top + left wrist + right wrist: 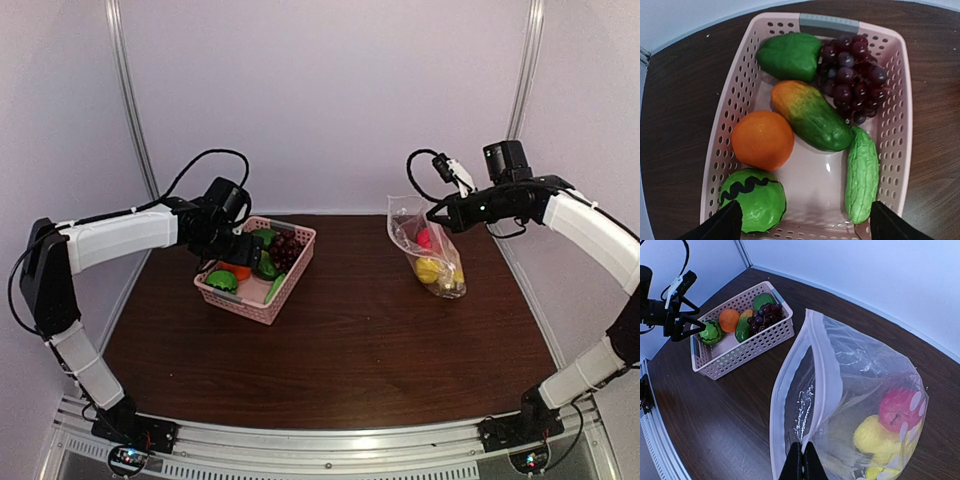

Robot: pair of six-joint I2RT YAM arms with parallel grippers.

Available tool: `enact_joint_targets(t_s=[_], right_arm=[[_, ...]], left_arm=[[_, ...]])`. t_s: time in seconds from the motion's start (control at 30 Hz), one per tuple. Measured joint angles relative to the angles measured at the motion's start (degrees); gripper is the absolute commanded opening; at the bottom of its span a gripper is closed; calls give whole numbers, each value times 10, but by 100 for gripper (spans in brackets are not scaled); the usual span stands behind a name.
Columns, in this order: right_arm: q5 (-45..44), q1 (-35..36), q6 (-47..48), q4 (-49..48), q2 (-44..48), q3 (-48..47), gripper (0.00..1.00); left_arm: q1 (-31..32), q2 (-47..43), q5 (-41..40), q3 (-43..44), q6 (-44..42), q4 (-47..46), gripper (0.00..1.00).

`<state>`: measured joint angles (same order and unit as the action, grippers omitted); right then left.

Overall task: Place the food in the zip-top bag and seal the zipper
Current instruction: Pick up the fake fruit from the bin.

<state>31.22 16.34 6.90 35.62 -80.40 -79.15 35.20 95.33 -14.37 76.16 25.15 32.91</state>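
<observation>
Food (762, 140) mostly lies in the pink basket (896, 125) beneath your left claw (807, 222), which gapes wide, holding nothing. Your right claw (802, 462) is pinched tight on the zipper (822, 370) of the zip-top bag (865, 365); red and yellow pieces (875, 435) sit inside.

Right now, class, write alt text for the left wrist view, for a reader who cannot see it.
A pink lattice basket holds six toy foods: green pepper, purple grapes, mango, orange, striped melon, bumpy gourd. Open jaws show at the bottom corners.
</observation>
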Motion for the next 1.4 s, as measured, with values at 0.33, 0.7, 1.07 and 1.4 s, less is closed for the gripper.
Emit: enact_joint_targets(t_s=[0.33,0.7,1.07,1.4], right_arm=[[15,13,0,-24,-9,38,0],[20,13,-1,-41,16,64,0],[28,13,-9,-47,34,75,0],[28,13,-9,-52,38,80,0]], left_arm=[[-37,89,7,42,3,37,84],[-38,182,-43,110,7,52,80],[-40,233,-116,125,13,64,62],[-36,219,-124,125,11,63,48]])
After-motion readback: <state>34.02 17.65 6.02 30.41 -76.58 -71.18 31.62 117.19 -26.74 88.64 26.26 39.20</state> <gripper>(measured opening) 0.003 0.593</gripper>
